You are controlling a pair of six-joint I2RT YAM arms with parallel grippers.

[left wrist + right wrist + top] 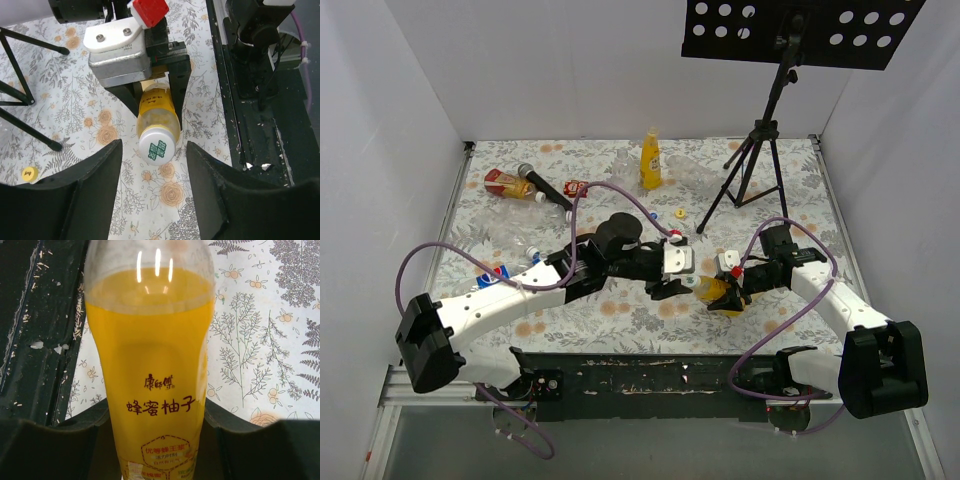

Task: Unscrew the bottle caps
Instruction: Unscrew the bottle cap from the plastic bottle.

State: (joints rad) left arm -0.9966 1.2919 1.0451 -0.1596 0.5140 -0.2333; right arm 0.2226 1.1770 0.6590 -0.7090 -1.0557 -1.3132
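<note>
Along the near edge runs the black base rail (650,375), flecked with white chips, and just beyond it the two arms meet over the flowered table (620,320). The right gripper (732,290) is clamped around the body of an orange-yellow bottle (157,112), held lying on its side with its neck toward the left arm; the right wrist view shows it about three-quarters full of yellow drink, with an air gap toward the neck, and a finger on each side of the labelled part. Its white cap (158,147), printed with a green mark, is still on the neck. The left gripper (154,172) stands wide, its two black fingers either side of the cap with clear gaps and nothing between them but the cap's end. A loose yellow cap (29,173) lies on the cloth near the tripod feet (700,230), well apart from the held bottle. The space between the arms and the stand (750,160) is fairly open; the stand's legs crowd the right middle. Farther off, a second orange-yellow bottle (650,160) stands upright near the back wall, and at far left a red-labelled bottle (510,185) lies on its side with the black microphone (542,185) just beside it. Clear bottles (515,235) lie scattered on the left, close to the side wall.
</note>
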